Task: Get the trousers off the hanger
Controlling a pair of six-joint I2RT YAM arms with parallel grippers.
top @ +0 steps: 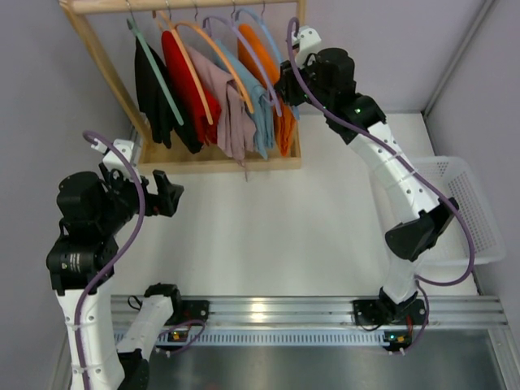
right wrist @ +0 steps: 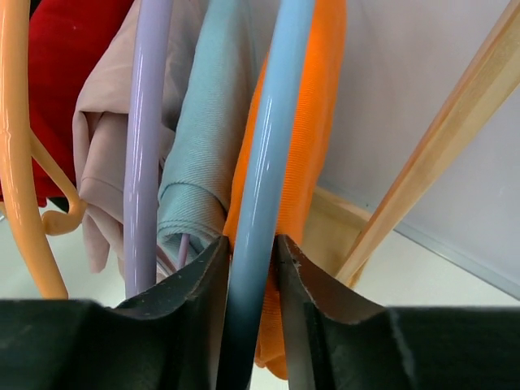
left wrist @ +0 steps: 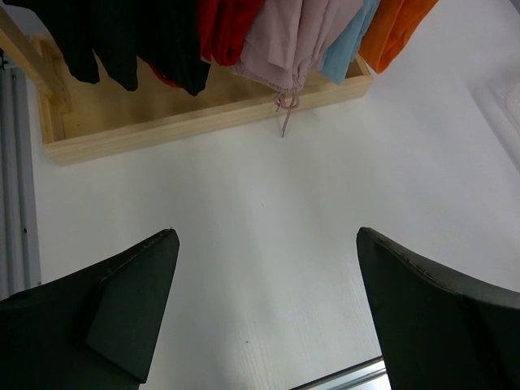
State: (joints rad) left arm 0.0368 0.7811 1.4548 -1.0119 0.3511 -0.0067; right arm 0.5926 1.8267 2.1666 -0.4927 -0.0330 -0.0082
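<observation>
The orange trousers (top: 262, 55) hang at the right end of the wooden rack, draped over the light-blue hanger (top: 269, 36). In the right wrist view the hanger's blue arm (right wrist: 272, 138) runs between my right fingers, with the orange trousers (right wrist: 313, 122) just behind it. My right gripper (right wrist: 252, 244) is shut on that hanger arm; from above it sits at the rack's right end (top: 291, 84). My left gripper (top: 166, 193) is open and empty, high over the table in front of the rack. The trousers' lower end shows in the left wrist view (left wrist: 394, 32).
The wooden rack (top: 213, 162) also holds black, red, pink and light-blue garments on green, orange and lavender hangers (right wrist: 145, 138). The rack's right post (right wrist: 439, 138) stands close beside my right gripper. A white basket (top: 471, 203) sits at the right table edge.
</observation>
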